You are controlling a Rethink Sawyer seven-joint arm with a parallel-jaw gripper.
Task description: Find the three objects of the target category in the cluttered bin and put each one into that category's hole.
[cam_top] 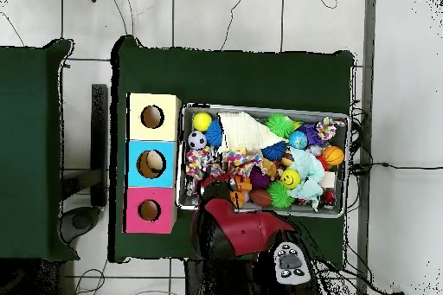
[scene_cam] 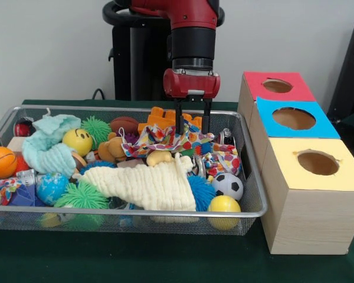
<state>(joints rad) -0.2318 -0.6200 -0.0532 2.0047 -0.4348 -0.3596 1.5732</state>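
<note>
The wire-mesh bin [scene_cam: 256, 207] is full of toys; it also shows in the overhead view [cam_top: 264, 108]. One polka-dot cloth [scene_cam: 165, 138] lies spread at the bin's middle back. A second [scene_cam: 224, 158] lies to its right near the boxes, and a third [scene_cam: 0, 190] lies at the bin's left front. My gripper [scene_cam: 192, 128] is open, its fingertips [scene_cam: 178, 127] down at the back edge of the middle cloth; I cannot tell if they touch it. The yellow-topped box's hole [scene_cam: 317, 163] is nearest the camera at the right; it also shows in the overhead view [cam_top: 152, 117].
A blue-topped box [scene_cam: 327, 127] and a red-topped box [scene_cam: 265, 75] stand behind the yellow one. A cream muslin cloth [scene_cam: 150, 186], a mint cloth [scene_cam: 50, 147], a soccer ball [scene_cam: 227, 186], a yellow ball [scene_cam: 224, 204] and spiky balls fill the bin.
</note>
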